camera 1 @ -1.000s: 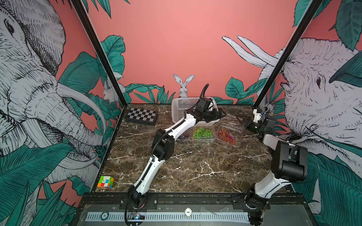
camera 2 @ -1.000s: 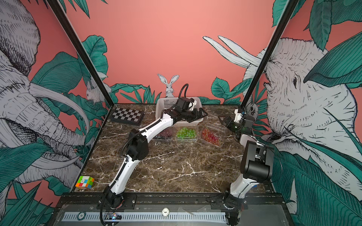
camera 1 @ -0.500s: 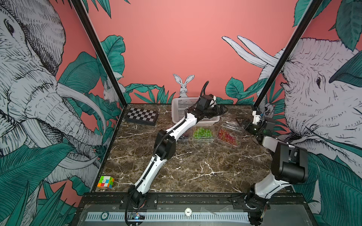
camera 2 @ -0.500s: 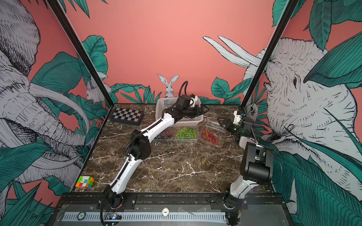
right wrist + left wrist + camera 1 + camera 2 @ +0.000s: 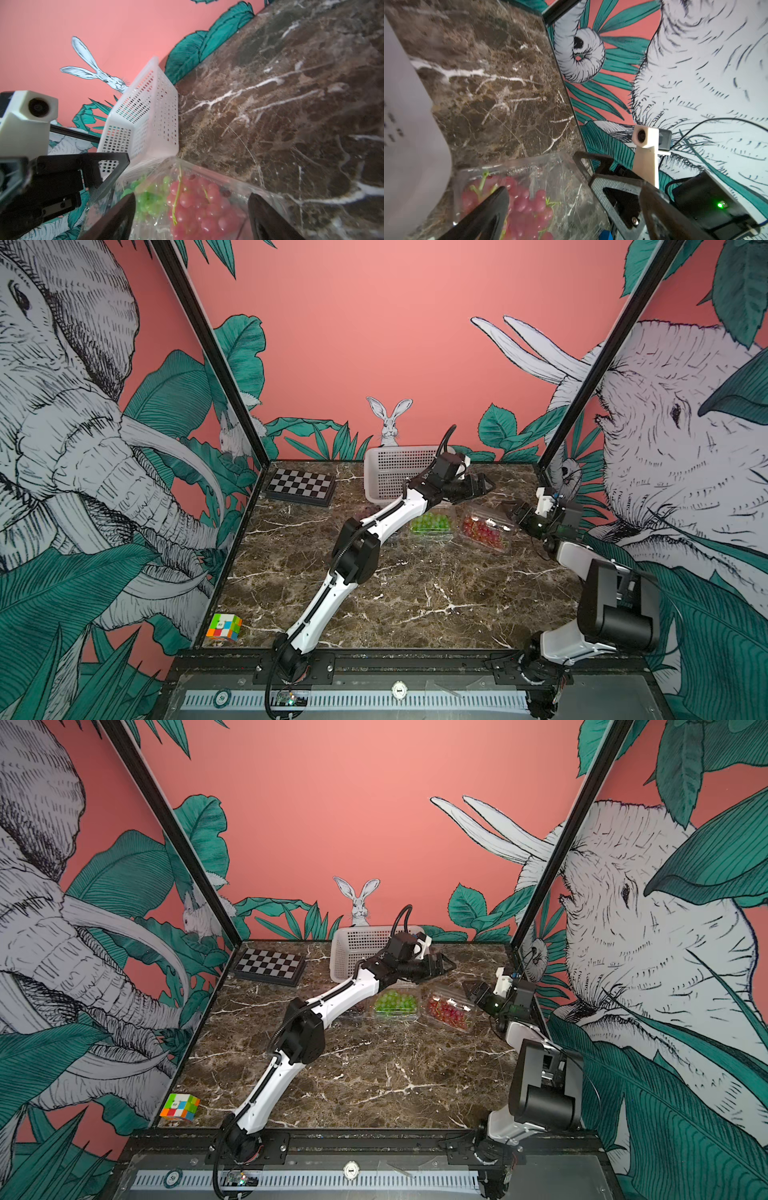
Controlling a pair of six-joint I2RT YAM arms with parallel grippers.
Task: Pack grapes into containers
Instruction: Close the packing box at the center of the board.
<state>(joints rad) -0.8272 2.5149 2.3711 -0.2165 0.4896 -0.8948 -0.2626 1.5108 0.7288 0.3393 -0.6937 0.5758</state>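
Note:
Three clear containers stand in a row at the back of the table. The middle container holds green grapes (image 5: 431, 522) (image 5: 395, 1001). The right container (image 5: 566, 166) holds red grapes (image 5: 482, 531) (image 5: 448, 1011) (image 5: 527, 203) (image 5: 199, 205). My left forearm hides most of the left container, where dark grapes (image 5: 368, 514) show. My left gripper (image 5: 484, 485) (image 5: 446, 965) (image 5: 571, 209) hovers open above the red grapes' far side, holding nothing. My right gripper (image 5: 513, 510) (image 5: 471, 988) (image 5: 191, 212) is open at that container's right end, its fingers wide on either side of it.
A white perforated basket (image 5: 390, 472) (image 5: 145, 116) stands against the back wall, just behind the containers. A folded chessboard (image 5: 301, 485) lies at the back left. A colour cube (image 5: 224, 626) sits at the front left corner.
My left gripper has moved slightly right, from the basket's right end. My right gripper has dropped slightly at the container's end, its jaws a little narrower.

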